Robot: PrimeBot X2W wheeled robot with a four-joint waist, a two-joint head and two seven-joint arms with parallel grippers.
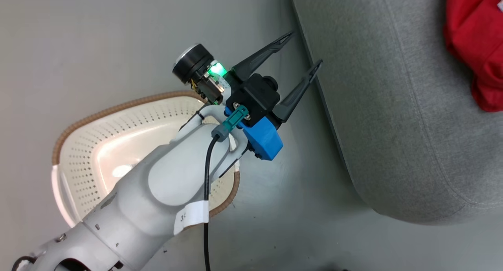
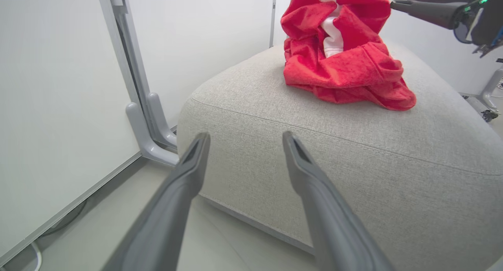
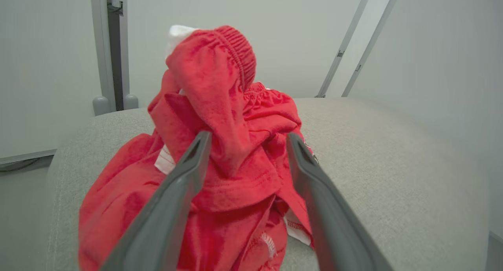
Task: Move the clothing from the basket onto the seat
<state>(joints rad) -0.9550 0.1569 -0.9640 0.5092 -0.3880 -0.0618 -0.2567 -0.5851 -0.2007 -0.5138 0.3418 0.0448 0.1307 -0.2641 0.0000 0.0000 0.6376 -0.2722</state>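
The red clothing (image 1: 475, 47) lies heaped on the light grey seat (image 1: 393, 106) at the upper right of the head view; white stripes show in the heap (image 2: 346, 66). The cream basket (image 1: 118, 107) with its brown rim stands on the floor left of the seat, its inside bare where my forearm does not cover it. My left gripper (image 1: 306, 47) is open and holds nothing, its tips at the seat's near edge (image 2: 353, 164). My right gripper (image 3: 248, 136) is open above the seat (image 3: 393, 164), its fingers on either side of the bunched garments (image 3: 220, 164).
White wall panels stand behind the seat, with a grey post and its foot (image 2: 149, 137) on the floor at the seat's left corner. A cable (image 2: 35, 255) runs along the wall's base. Bare grey floor (image 1: 294, 223) lies between basket and seat.
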